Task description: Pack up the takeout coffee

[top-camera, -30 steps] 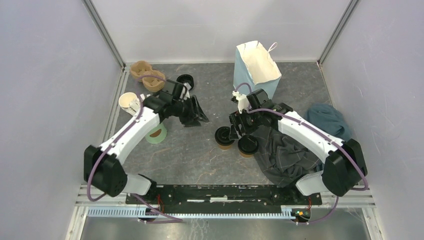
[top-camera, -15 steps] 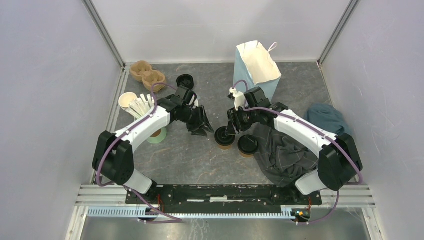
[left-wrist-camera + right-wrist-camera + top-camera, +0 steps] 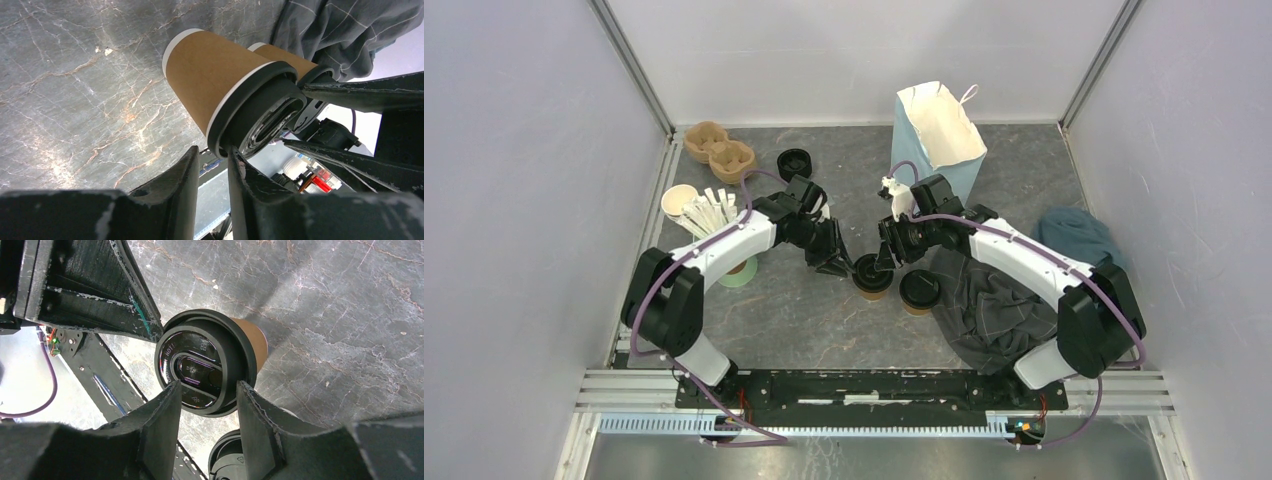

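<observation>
Both tools meet at one cup (image 3: pixel 873 275). It stands upright on the tabletop (image 3: pixel 794 310), on the near side of the paper bag (image 3: pixel 937 130), well apart from it and a little to its left. The left tool (image 3: pixel 842 264) sits at the lid on the side away from the bag, fingers narrowly parted with the lid's rim at their mouth. The right tool (image 3: pixel 886 256) reaches in from the bag side, fingers half spread astride the lid. Whether either has a firm hold I cannot tell. The second cup (image 3: pixel 919 289) stands just beside the first, also nearer than the bag, with the dark cloth (image 3: pixel 989 300) just beyond it. The right arm is closer to the bag, whose mouth opens upward. A straight lift looks clear to me, while the sideways room is tight.
</observation>
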Robot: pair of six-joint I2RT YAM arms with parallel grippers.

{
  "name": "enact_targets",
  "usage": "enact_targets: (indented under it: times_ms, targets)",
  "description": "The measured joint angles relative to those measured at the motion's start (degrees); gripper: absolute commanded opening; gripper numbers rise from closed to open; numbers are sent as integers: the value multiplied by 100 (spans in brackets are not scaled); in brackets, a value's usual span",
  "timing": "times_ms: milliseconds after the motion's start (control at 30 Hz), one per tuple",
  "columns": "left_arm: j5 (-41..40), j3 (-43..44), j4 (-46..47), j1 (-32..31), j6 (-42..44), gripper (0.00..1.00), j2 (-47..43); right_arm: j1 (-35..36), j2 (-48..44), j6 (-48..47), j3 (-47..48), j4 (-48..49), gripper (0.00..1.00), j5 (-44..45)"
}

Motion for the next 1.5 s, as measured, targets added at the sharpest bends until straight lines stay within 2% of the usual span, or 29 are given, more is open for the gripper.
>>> enact_targets:
  times_ms: [367, 667, 900, 1100, 1200, 1400, 1500]
  targets:
    - [-4, 0, 0, -33, 4, 28, 133, -4, 125, -39, 0, 11, 45, -26]
    - [35, 234, -238, -103, 111, 17, 424, -48, 175, -44, -114, 238, 37, 59]
    - [94, 24, -31, -107, 114, 12, 470, -57, 66, -48, -597, 944, 37, 107]
    - [450, -382, 540, -74, 92, 9, 490, -59, 17, -111, -1075, 1757, 38, 221]
    - [592, -496, 728, -42, 85, 16, 444, -59, -7, -157, -1147, 1923, 41, 186]
    - [153, -579, 745, -131, 140, 46, 20, -52, 136, -466, -675, 1460, 46, -48]
    - [-168, -568, 485, -160, 313, 55, -175, -46, 354, -769, -380, 1198, 46, -262]
